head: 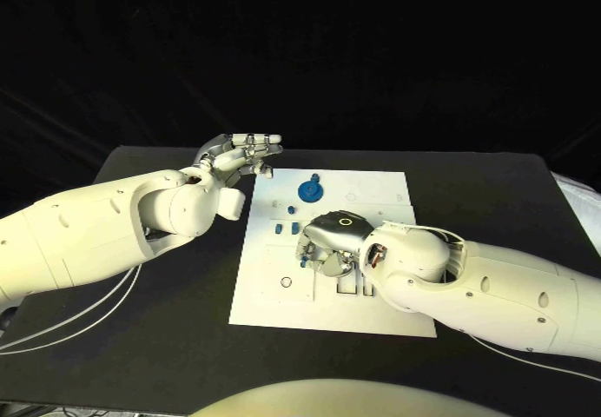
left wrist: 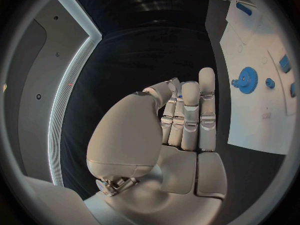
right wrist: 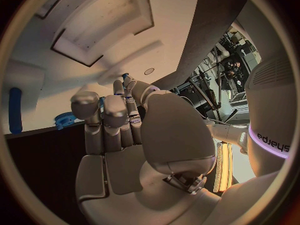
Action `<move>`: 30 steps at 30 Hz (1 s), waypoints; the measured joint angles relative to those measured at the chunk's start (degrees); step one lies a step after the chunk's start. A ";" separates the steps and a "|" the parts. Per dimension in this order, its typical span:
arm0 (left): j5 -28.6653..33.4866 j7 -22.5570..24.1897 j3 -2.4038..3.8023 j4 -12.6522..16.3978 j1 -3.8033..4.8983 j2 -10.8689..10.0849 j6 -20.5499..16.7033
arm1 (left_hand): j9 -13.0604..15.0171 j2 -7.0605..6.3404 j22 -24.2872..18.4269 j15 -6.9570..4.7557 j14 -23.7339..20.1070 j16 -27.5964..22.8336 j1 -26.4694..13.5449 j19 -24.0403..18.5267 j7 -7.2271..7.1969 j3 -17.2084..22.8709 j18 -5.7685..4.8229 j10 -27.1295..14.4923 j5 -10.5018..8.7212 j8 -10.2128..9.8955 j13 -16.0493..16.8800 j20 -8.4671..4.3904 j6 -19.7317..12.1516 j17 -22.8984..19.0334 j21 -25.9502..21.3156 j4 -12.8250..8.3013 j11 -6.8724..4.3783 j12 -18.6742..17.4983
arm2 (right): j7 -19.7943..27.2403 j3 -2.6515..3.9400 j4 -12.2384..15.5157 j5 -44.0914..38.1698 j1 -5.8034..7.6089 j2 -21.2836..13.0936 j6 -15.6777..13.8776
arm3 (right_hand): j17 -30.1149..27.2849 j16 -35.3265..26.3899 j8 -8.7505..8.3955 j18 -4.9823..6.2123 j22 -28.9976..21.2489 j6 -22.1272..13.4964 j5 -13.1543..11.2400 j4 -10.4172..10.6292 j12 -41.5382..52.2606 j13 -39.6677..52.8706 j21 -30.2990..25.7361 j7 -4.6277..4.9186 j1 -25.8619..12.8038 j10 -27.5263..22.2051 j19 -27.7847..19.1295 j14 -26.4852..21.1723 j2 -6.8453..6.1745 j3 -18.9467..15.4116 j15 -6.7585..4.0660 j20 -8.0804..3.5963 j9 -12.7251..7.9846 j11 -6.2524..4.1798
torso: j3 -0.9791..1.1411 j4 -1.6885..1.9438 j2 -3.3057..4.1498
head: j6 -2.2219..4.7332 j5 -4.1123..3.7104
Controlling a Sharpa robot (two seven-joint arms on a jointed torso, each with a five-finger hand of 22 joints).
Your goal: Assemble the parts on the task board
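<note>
Head view — blue gear (head: 309, 188) lies flat on white task board (head: 376, 195).

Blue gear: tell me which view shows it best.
The left wrist view: the gear lies unobstructed on the board, teeth clear. The head view shows it smaller; the right wrist view shows part of it behind the right hand.

Head camera overhead, wrist cameras close, all sharing task board (head: 332, 252)
</note>
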 measured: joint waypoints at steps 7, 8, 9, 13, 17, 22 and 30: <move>-0.01 -0.09 0.00 0.00 0.00 -0.02 0.04 | 0.00 0.00 0.00 0.00 0.00 0.00 0.00 0.00 0.00 0.00 0.00 0.00 0.00 0.00 0.00 0.00 0.00 0.00 0.00 0.00 0.00 0.00 | -0.16 -0.33 -0.36 -0.89 0.00 0.74 0.99 | -0.61 -0.09 -0.97 0.00 -0.91 -1.66 0.34 0.10 -1.73 -0.74 -0.08 1.03 -1.44 -1.63 -0.35 0.20 -0.94 -0.10 0.87 0.34 -0.15 1.17 | -0.01 0.02 0.01 | -0.04 -0.04; -0.01 -0.10 0.00 0.00 0.00 -0.03 0.05 | 0.00 0.00 0.00 0.00 0.00 0.00 0.00 0.00 0.00 0.00 0.00 0.00 0.00 0.00 0.00 0.00 0.00 0.00 0.00 0.00 0.00 0.00 | -0.20 -0.38 -0.42 -0.97 0.00 0.78 1.12 | -0.81 -0.36 -1.39 0.00 -1.34 -2.40 0.34 0.36 -2.40 -1.11 -0.46 1.36 -2.03 -2.78 -0.64 0.10 -1.42 -0.40 1.16 0.64 -0.35 1.40 | -0.01 0.02 0.01 | -0.04 -0.04; -0.01 -0.11 0.00 0.00 0.00 -0.03 0.06 | 0.00 0.00 0.00 0.00 0.00 0.00 0.00 0.00 0.00 0.00 0.00 0.00 0.00 0.00 0.00 0.00 0.00 0.00 0.00 0.00 0.00 0.00 | -0.25 -0.44 -0.48 -1.06 -0.01 0.79 1.21 | -0.95 -0.44 -1.68 0.01 -1.69 -3.06 0.53 0.46 -2.65 -1.23 -0.69 1.62 -2.49 -3.51 -0.83 0.22 -1.88 -0.83 1.27 0.83 -0.56 1.62 | -0.01 0.01 0.01 | -0.05 -0.04; -0.01 -0.21 0.00 0.01 0.00 -0.03 0.09 | 0.00 0.00 -0.01 0.00 0.00 0.00 0.00 -0.21 0.21 0.00 0.00 -0.21 0.00 0.00 0.00 -0.21 -0.21 -0.11 0.00 0.00 0.21 0.00 | -0.37 -0.47 -0.45 -1.33 0.00 0.79 1.15 | -1.00 -0.44 -2.01 0.00 -3.46 -5.76 0.82 0.53 -3.15 -1.14 -1.56 2.76 -3.78 -6.04 -1.57 0.21 -3.17 -2.23 2.10 1.57 -1.30 2.65 | 0.00 0.01 0.01 | -0.08 -0.02; -0.01 -0.35 0.00 0.02 0.00 -0.06 0.17 | 0.00 0.00 0.07 0.20 -0.20 -0.22 0.00 -0.21 0.21 0.21 0.00 -0.21 0.00 0.00 0.00 -0.21 -0.21 -0.30 0.00 -0.21 0.21 0.00 | -0.47 -0.57 -0.39 -1.55 -0.02 0.59 0.57 | -1.73 -0.95 -2.04 0.00 -5.30 -7.30 0.91 0.34 -3.32 -1.26 -2.74 3.41 -3.90 -8.47 -2.39 0.10 -3.30 -3.51 2.38 2.39 -1.70 3.22 | 0.01 0.00 0.01 | -0.08 -0.03; -0.02 -0.49 0.00 0.00 0.00 -0.07 0.29 | -0.05 0.00 0.07 0.20 -0.20 -0.22 0.00 -0.21 0.21 0.21 0.00 -0.42 0.00 0.00 -0.01 -0.21 -0.21 -0.30 0.00 -0.21 0.00 0.00 | -0.69 -0.68 -0.09 -1.79 -0.16 -0.31 -0.87 | -4.72 -3.62 -2.04 0.59 -8.31 -7.91 0.91 0.14 -3.02 -1.10 -4.48 3.38 -3.89 -9.81 -3.65 -0.51 -3.32 -4.46 2.99 2.56 -1.92 3.50 | 0.02 0.01 0.01 | -0.08 -0.10; -0.19 -0.79 0.00 -0.10 -0.01 -0.17 0.66 | -0.05 0.00 0.13 0.03 -0.37 -0.22 0.00 -0.21 0.32 0.24 0.01 -0.63 0.26 0.00 0.00 -0.21 -0.33 -0.56 0.00 -0.56 0.21 0.23 | -0.88 -0.05 5.17 -0.77 0.30 -6.00 -4.44 | -6.62 -5.10 -1.54 0.88 -9.43 -7.49 2.11 -0.62 -1.02 -0.92 -5.39 2.80 -2.82 -9.84 -4.43 -1.14 -3.76 -5.22 2.98 2.56 -1.86 3.39 | 0.07 -0.04 0.00 | 0.24 -0.37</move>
